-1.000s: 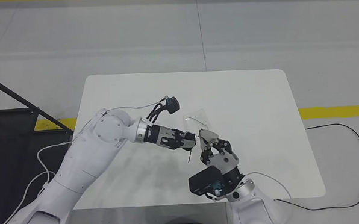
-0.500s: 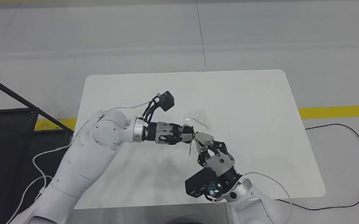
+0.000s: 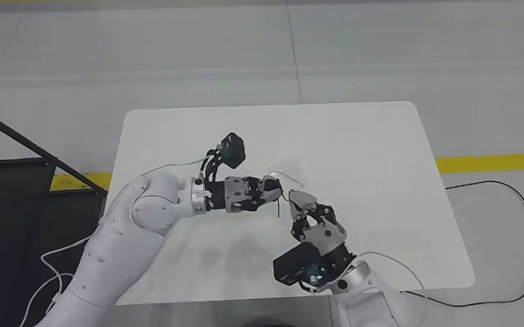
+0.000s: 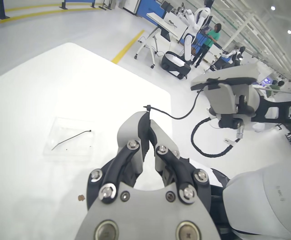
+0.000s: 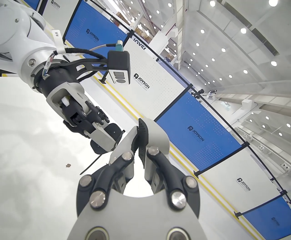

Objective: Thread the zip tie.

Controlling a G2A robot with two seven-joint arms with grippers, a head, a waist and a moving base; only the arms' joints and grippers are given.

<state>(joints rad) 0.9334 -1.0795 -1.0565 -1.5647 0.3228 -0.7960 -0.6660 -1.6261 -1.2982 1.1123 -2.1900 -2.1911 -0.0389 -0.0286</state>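
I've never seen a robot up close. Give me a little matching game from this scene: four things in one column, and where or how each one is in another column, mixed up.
Things:
1. raised zip tie
2. other zip tie
3. clear tray
4. right gripper

Places or states:
A. flat on the white table
B. shut, close to the left gripper
C. pinched in the left gripper
D. lying loose in the clear tray

Pairs: 1-C, 2-D, 3-A, 4-B
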